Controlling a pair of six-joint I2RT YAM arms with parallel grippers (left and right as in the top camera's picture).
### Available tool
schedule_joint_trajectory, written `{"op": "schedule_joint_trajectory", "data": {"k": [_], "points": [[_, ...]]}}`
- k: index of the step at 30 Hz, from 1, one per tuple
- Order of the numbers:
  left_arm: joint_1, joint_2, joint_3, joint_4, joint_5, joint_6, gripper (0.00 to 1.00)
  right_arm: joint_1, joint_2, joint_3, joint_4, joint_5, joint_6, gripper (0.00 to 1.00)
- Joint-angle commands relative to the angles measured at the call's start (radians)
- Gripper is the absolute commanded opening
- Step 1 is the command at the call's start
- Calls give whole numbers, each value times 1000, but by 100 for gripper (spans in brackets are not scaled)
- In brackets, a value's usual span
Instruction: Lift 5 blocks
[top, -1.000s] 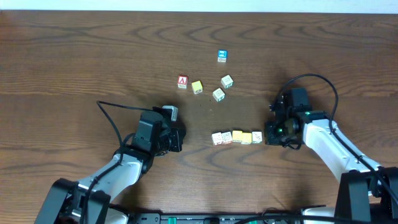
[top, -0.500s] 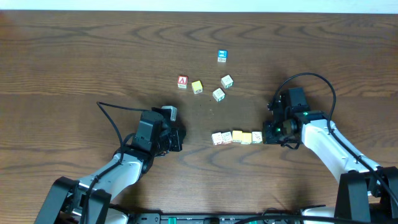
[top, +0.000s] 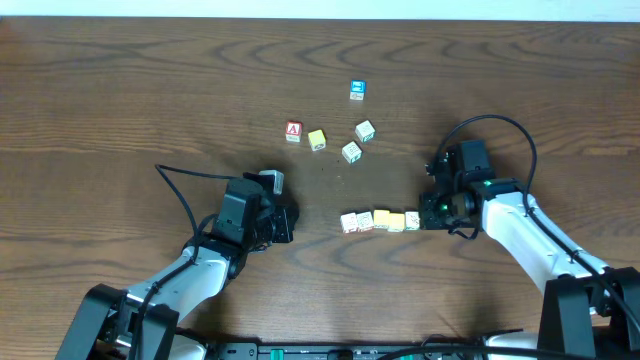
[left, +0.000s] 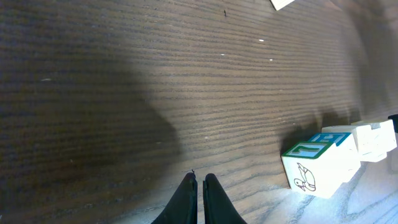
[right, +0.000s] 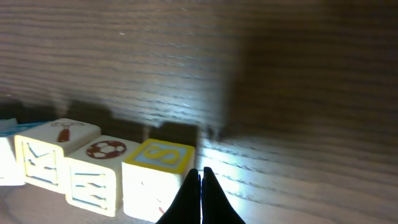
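Observation:
Five blocks lie in a row on the wooden table: whitish, whitish, yellow, yellow, whitish. My right gripper is shut, its tips against the row's right end. In the right wrist view the shut right gripper touches the side of a yellow-topped "S" block, with a football block beyond it. My left gripper is shut and empty, a gap left of the row. The left wrist view shows the left gripper apart from the end block, a green-edged block with a turtle drawing.
Farther back lie a red "A" cube, a yellow cube, two whitish cubes and a blue-faced cube. Cables trail from both arms.
My right gripper has slid left until it meets the right end of the row. The left arm and the blocks have not moved.

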Motion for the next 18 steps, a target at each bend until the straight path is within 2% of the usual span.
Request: {"op": "schedule_joint_trajectory", "data": {"k": [1,18], "points": [[-4,4,20,2,14,-5,7,20,5,-8,7,-6,15,1],[-4,4,20,1,14,-5,7,65,5,-8,4,37,72,1]]}}
